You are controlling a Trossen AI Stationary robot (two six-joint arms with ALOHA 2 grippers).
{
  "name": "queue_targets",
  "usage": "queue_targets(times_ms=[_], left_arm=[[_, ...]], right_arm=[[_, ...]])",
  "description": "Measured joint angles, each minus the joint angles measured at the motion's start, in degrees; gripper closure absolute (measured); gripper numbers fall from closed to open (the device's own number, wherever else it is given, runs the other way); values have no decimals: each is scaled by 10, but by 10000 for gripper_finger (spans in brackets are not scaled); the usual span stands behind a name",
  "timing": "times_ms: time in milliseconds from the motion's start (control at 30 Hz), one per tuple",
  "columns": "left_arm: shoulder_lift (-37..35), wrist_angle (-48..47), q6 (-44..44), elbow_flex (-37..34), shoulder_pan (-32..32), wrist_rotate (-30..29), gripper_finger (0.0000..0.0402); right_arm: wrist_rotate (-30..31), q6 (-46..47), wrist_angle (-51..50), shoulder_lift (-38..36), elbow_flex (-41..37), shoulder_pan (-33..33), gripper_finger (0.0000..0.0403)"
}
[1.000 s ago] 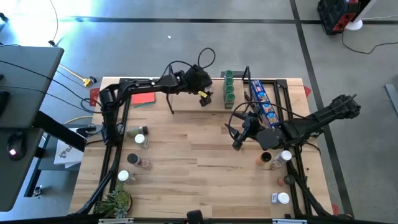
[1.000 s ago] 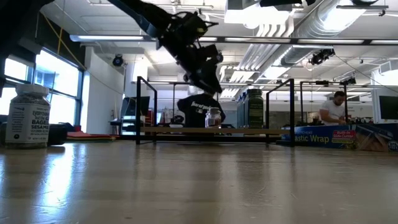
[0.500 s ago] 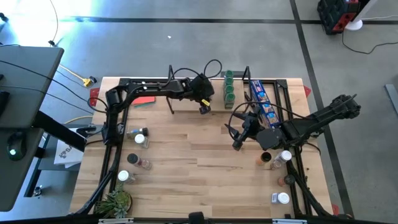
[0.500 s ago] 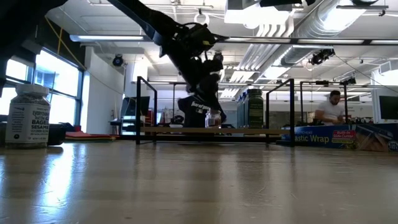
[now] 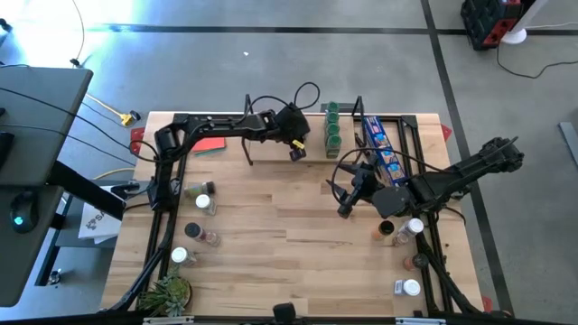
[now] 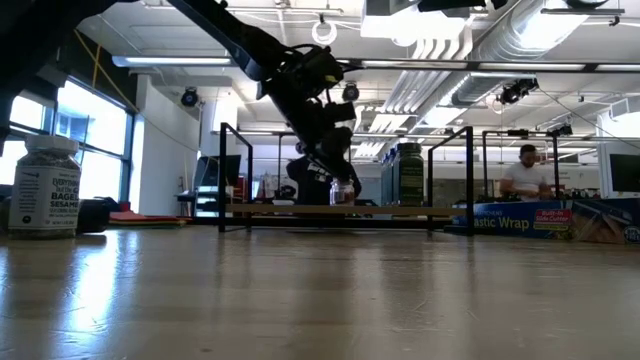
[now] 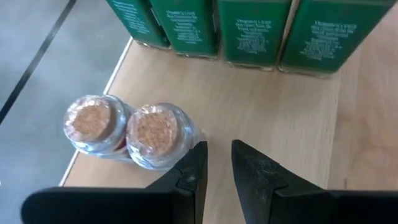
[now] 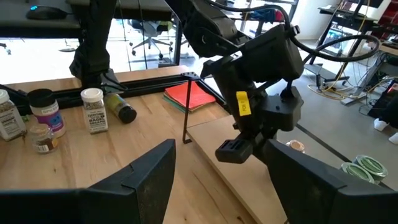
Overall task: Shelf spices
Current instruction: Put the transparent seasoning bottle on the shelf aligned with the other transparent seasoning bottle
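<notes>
Left gripper hung over the shelf beside two cork-topped jars, its fingers nearly closed on nothing.

The main risk appeared to be a nudge: one finger sat just beside the nearer jar at 9 o'clock, and that pair stood near the board's edge, so a sideways drift could likely tip one off. Both clear jars were stoppered, with brownish contents. A row of green jars stood at 12 o'clock on the same board. The right gripper waited mid-desk, fingers released and spread. More spices stood unshelved at the desk's 8 o'clock and 4 o'clock sides.
</notes>
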Motion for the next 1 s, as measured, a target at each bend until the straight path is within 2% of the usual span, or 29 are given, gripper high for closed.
queue_targets(times_ms=[200,333,467,600,733,833,1000], left_arm=[[-39,-62,10,0,-27,-4,335],[-94,-176,10,0,-73,-15,335],[-150,-325,-18,0,-141,-83,335],[-201,-444,-106,0,-219,-169,335],[-252,-507,-225,0,-310,-221,335],[-284,-534,-313,0,-378,-220,335],[-307,-545,-442,0,-485,-147,335]], right_arm=[[0,2,-9,0,0,0,160],[-7,11,-18,2,0,0,160],[-12,12,-22,14,0,0,160],[-28,9,-22,35,0,-1,160],[-53,6,-20,57,0,-1,160],[-84,6,-6,71,0,-1,160],[-148,-15,51,88,0,-1,160]])
